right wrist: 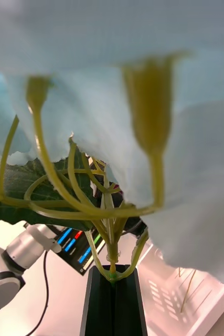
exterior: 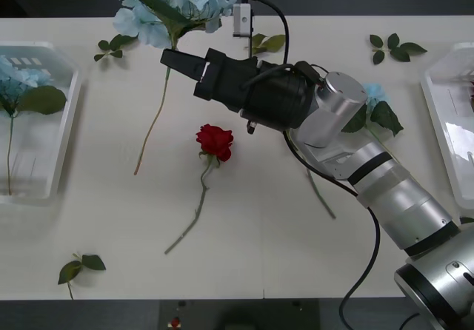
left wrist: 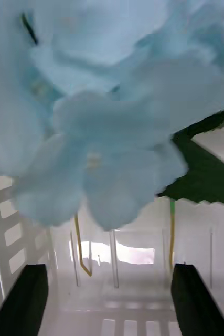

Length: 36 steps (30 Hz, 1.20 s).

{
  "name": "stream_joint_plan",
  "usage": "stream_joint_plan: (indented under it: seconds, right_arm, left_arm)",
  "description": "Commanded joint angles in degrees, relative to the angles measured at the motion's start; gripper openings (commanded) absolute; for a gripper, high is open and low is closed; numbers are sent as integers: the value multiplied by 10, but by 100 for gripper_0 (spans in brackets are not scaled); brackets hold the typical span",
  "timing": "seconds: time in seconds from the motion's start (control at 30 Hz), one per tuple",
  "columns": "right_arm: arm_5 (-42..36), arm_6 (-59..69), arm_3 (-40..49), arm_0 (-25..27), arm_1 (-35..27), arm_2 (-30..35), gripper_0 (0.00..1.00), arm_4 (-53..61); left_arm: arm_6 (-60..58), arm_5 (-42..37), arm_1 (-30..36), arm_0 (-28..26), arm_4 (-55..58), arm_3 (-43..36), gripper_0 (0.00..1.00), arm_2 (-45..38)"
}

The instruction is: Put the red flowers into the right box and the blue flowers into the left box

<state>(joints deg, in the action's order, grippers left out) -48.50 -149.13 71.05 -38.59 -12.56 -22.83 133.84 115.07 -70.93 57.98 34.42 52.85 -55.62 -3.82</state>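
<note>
My right gripper [exterior: 173,58] reaches across the table to the far middle and is shut on the stem of a blue flower [exterior: 175,4], just under its pale bloom; the long stem hangs down toward the table. In the right wrist view the black fingers [right wrist: 112,302] pinch that stem below the petals [right wrist: 195,173]. A red flower [exterior: 215,141] lies on the table in the middle. The left box [exterior: 65,123] holds another blue flower [exterior: 11,75]. The right box [exterior: 443,115] stands at the right edge. My left gripper [left wrist: 112,304] is open close over a blue flower [left wrist: 112,136] in a white box.
A third blue flower [exterior: 376,100] lies partly under my right arm. Loose green leaf sprigs lie at the far left [exterior: 111,46], far right [exterior: 396,47], far middle [exterior: 268,43] and near the front edge [exterior: 78,267].
</note>
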Motion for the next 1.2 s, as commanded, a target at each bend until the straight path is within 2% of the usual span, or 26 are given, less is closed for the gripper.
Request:
stream_joint_plan:
  seconds: [0.03,0.27,0.53,0.97,1.2]
  right_arm:
    - [2,-20,24,-17,13,7,0,5]
    - [9,-21,24,-16,17,7,0,2]
    - [14,-22,24,-15,21,7,0,-2]
    - [17,-30,24,-8,25,9,0,-2]
    - [17,-35,25,-3,28,11,0,-2]
  left_arm:
    - [15,-53,10,3,35,-51,100,-58]
    - [90,-115,10,4,133,-78,100,-98]
    - [167,-189,9,6,339,-79,100,-88]
    - [245,-224,-1,10,620,-79,100,60]
    - [256,-249,-44,14,659,-86,100,91]
